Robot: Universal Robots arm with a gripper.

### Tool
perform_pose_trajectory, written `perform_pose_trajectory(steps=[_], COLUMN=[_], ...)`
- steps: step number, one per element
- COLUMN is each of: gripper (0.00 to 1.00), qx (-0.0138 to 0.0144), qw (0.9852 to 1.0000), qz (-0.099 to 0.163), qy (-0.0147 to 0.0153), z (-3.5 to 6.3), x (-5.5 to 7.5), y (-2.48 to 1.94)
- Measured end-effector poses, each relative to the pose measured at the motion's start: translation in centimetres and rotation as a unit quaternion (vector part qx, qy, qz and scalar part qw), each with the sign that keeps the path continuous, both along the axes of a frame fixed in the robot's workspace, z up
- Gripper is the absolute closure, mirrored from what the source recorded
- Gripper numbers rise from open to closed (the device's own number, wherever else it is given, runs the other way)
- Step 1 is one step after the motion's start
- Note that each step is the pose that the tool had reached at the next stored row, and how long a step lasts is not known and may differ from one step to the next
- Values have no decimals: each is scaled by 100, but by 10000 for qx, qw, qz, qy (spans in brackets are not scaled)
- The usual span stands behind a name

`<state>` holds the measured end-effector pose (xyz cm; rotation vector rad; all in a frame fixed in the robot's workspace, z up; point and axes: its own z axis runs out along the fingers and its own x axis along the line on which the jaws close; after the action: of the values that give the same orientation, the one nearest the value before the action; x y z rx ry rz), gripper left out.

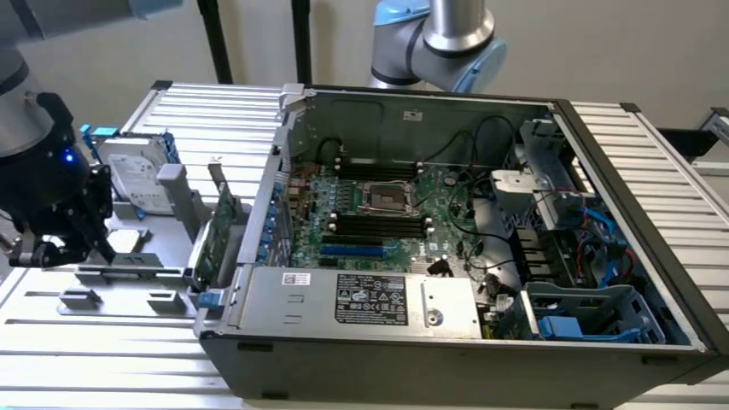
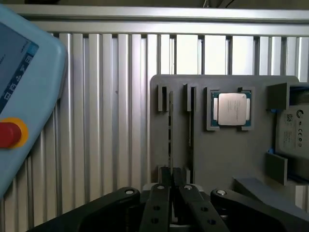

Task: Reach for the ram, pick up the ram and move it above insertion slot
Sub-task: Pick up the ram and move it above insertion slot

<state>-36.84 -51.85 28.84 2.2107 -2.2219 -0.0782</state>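
The ram (image 2: 170,130) is a thin green stick seen edge-on, standing in a slot of the grey fixture plate (image 2: 222,154). My gripper (image 2: 172,181) sits at the stick's near end, its black fingers drawn in tight on either side and shut on it. In the exterior view the gripper (image 1: 46,248) hangs low over the fixture at that view's left, outside the open computer case (image 1: 456,342). The motherboard's black memory slots (image 1: 376,226) lie inside the case, well off toward the exterior view's right of the gripper.
A CPU (image 2: 232,108) rests in a holder beside the ram slots. A hard drive (image 1: 135,175) and an upright green expansion card (image 1: 214,235) stand between the gripper and the case wall. A light blue teach pendant (image 2: 24,96) lies on the ribbed table. Cables fill the case's right side.
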Motion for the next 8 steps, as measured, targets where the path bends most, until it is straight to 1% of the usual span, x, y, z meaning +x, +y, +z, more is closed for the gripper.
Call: perform_pose_trajectory(steps=[5, 8], gripper=[87, 87], qx=[23, 55], qw=[10000, 10000], qz=[9, 21], qy=[1, 0], z=[223, 333], x=[130, 227], y=[0, 0])
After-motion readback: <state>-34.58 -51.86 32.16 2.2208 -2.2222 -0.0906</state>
